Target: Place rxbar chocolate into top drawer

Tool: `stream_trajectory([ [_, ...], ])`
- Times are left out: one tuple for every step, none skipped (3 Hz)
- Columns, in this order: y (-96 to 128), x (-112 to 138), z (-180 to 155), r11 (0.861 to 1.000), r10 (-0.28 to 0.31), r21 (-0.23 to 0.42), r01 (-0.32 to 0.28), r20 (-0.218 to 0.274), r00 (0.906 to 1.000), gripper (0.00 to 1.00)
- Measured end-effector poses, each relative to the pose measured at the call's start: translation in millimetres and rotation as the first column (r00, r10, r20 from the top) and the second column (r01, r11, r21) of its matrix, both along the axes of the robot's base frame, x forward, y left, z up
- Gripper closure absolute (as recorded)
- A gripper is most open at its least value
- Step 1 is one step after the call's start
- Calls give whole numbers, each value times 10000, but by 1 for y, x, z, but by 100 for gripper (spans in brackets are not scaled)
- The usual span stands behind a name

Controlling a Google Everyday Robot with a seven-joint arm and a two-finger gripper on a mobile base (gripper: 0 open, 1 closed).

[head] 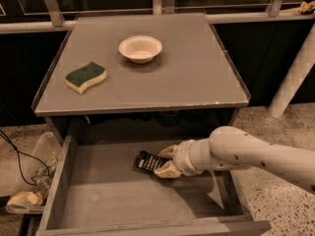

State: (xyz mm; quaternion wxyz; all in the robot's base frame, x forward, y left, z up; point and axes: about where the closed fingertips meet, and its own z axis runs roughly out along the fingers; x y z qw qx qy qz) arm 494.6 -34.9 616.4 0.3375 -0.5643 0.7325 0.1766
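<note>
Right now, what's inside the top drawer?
The rxbar chocolate, with the opening gripper at one end, is inside the top drawer. The arm covers the floor beneath it. The drawer's back is hidden under the table top.

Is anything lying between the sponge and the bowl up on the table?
No. The camera view shows only bare grey table between sponge and bowl. The gripper is below, inside the open top drawer, at the rxbar chocolate's right end.
</note>
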Motion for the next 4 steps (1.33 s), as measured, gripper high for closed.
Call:
stream_trajectory([
  [0, 0, 0, 10000, 0, 0, 0, 0, 10000, 36],
  [0, 0, 0, 10000, 1, 0, -1, 0, 10000, 12],
  [0, 0, 0, 10000, 1, 0, -1, 0, 10000, 0],
  [0, 0, 0, 10000, 2, 0, -2, 0, 10000, 0],
])
